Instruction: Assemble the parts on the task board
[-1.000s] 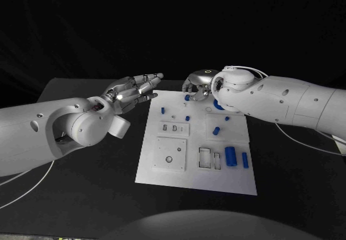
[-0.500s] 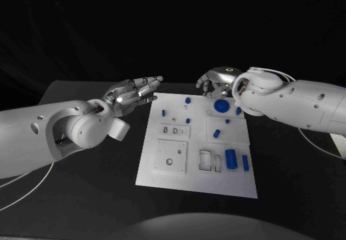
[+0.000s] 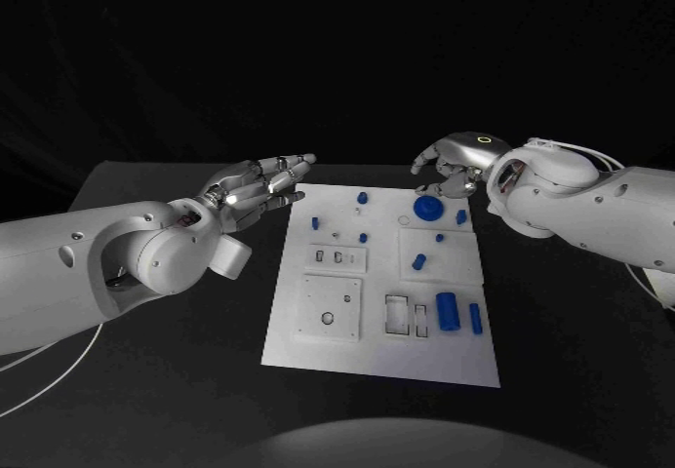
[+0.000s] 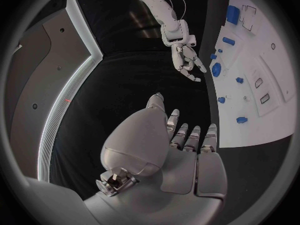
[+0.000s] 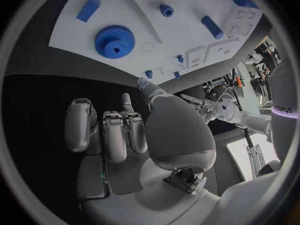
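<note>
While both hands hover empty, left hand [image 3: 257, 185] fingers spread, right hand [image 3: 457, 161] loosely curled, task board [image 3: 379, 361], one blue gear [image 3: 430, 206], perhaps nine small parts

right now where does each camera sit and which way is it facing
Head view: on the robot's head, looking down at the task board; both arms enter.
Left wrist view: behind the left hand, facing the board's edge and the right hand.
Right wrist view: behind the right hand, facing the board.
All share the blue gear.
</note>
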{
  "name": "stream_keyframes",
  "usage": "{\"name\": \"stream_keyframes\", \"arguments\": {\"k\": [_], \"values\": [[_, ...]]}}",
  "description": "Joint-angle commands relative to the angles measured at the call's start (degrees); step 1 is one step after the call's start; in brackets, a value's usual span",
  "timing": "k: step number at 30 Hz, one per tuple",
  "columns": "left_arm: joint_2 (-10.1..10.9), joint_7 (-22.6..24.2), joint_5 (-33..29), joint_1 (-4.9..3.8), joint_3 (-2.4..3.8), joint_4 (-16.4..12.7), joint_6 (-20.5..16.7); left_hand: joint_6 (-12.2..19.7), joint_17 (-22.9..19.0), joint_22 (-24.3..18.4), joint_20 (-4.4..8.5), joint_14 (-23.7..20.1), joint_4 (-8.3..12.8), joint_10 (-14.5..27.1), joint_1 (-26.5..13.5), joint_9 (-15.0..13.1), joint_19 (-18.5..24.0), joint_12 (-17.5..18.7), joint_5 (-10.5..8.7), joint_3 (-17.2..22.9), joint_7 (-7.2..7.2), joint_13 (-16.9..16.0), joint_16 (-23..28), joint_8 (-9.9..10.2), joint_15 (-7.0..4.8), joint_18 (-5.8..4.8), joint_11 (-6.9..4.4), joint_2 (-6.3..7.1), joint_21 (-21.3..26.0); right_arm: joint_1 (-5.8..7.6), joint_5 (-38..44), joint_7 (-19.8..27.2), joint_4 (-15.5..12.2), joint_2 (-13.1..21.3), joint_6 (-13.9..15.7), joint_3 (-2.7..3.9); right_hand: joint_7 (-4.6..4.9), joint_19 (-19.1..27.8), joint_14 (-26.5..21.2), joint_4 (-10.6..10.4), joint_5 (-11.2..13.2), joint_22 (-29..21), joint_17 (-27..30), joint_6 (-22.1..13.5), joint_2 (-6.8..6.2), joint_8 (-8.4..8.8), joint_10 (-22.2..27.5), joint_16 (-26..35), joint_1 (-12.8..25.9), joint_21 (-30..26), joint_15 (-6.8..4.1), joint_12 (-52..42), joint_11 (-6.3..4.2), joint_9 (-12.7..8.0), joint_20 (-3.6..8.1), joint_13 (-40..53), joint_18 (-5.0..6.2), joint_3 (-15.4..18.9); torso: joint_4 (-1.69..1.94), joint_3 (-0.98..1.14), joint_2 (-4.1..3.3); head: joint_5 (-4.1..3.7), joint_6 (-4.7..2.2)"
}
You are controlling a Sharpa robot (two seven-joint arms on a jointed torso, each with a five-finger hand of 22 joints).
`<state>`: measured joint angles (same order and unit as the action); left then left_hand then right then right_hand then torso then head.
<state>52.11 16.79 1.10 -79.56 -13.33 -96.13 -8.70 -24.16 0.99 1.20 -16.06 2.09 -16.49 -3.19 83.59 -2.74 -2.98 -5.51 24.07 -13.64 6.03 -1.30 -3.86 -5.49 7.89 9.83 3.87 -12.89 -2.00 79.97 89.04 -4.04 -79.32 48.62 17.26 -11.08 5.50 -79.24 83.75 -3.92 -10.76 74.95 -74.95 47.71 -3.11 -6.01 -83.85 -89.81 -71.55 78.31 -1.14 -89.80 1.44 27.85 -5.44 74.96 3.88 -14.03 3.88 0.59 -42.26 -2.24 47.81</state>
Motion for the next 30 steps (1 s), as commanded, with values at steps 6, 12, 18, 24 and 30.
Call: {"name": "stream_keyframes", "arguments": {"k": [6, 12, 18, 24, 30], "values": [[-0.26, 0.53, 0.23, 0.16, 0.04, 0.08, 1.48, -0.04, 0.09, 0.06, -0.45, 0.02, 0.1, 0.04, 0.66, -0.08, -0.07, -0.21, 0.31, 0.22, 0.3, -0.06, -0.39, -0.39, 0.48, 0.52, 0.56, -0.01, -0.41, -0.66, 5.85, -4.68, -0.51, 0.55, -5.25, -0.09, 0.43, -7.08, 6.25, 0.04, -3.4, 12.97, -15.05, 0.06, 0.03, -1.31, -6.15, -0.19, 1.43, 7.95, -0.02, -0.2, 0.1, 3.14, 0.23, 15.04, -2.68, 1.25, 0.01, -0.13, -0.03, -0.28, 0.25], [-0.23, 0.56, 0.23, 0.19, 0.04, 0.05, 1.54, 0.02, 0.11, 0.07, -0.46, 0.08, 0.11, 0.01, 0.7, -0.07, -0.08, -0.25, 0.32, 0.23, 0.32, -0.06, -0.49, -0.39, 0.63, 0.51, 0.58, -0.02, -0.42, -1.23, 6.42, -5.73, -0.39, 0.75, -7.01, -0.12, 0.93, -9.77, 6.25, 0.33, -5.88, 14.53, -15.05, -0.45, 0.0, -1.89, -6.15, -0.19, 1.6, 10.7, 0.24, -0.2, 0.46, 5.04, 0.02, 15.04, -3.55, 1.26, 0.09, -0.1, -0.02, -0.23, 0.39], [-0.17, 0.54, 0.23, 0.19, 0.04, 0.07, 1.59, 0.08, 0.12, 0.07, -0.47, 0.1, 0.11, 0.01, 0.72, -0.07, -0.1, -0.25, 0.32, 0.23, 0.32, -0.06, -0.51, -0.38, 0.7, 0.51, 0.58, -0.02, -0.43, -1.48, 6.8, -6.59, -0.32, 0.91, -8.22, -0.13, 1.26, -10.1, 6.25, 0.62, -6.71, 14.72, -15.05, -2.47, -0.23, -1.89, -6.15, -0.19, 1.8, 11.04, 0.42, -0.2, 0.72, 6.82, -0.17, 15.04, -3.66, 1.4, 0.04, -0.15, 0.05, -0.11, 0.52], [-0.2, 0.55, 0.23, 0.19, 0.04, 0.11, 1.71, 0.08, 0.12, 0.07, -0.47, 0.1, 0.11, 0.01, 0.72, -0.07, -0.1, -0.25, 0.32, 0.23, 0.32, -0.06, -0.51, -0.38, 0.7, 0.51, 0.58, -0.02, -0.43, -1.62, 6.94, -7.06, -0.28, 0.97, -9.07, -0.14, 1.46, -9.96, 6.25, 0.91, -7.67, 14.67, -15.05, -4.79, -0.26, -1.85, -6.15, -0.19, 1.9, 10.9, 0.6, -0.2, 0.92, 8.67, -0.36, 15.04, -3.61, 1.34, 0.02, -0.11, 0.06, -0.03, 0.55], [-0.22, 0.51, 0.23, 0.2, 0.04, 0.15, 1.81, 0.08, 0.12, 0.07, -0.47, 0.1, 0.11, 0.01, 0.72, -0.07, -0.1, -0.25, 0.32, 0.23, 0.32, -0.06, -0.51, -0.38, 0.7, 0.51, 0.58, -0.02, -0.43, -1.77, 6.98, -7.25, -0.17, 0.93, -9.7, -0.14, 1.56, -9.76, 6.25, 1.08, -8.3, 14.58, -15.05, -5.77, -0.22, -2.0, -6.15, -0.19, 1.96, 10.69, 0.7, -0.2, 1.0, 9.77, -0.45, 15.04, -3.54, 1.24, 0.02, -0.14, 0.06, -0.05, 0.56]]}}
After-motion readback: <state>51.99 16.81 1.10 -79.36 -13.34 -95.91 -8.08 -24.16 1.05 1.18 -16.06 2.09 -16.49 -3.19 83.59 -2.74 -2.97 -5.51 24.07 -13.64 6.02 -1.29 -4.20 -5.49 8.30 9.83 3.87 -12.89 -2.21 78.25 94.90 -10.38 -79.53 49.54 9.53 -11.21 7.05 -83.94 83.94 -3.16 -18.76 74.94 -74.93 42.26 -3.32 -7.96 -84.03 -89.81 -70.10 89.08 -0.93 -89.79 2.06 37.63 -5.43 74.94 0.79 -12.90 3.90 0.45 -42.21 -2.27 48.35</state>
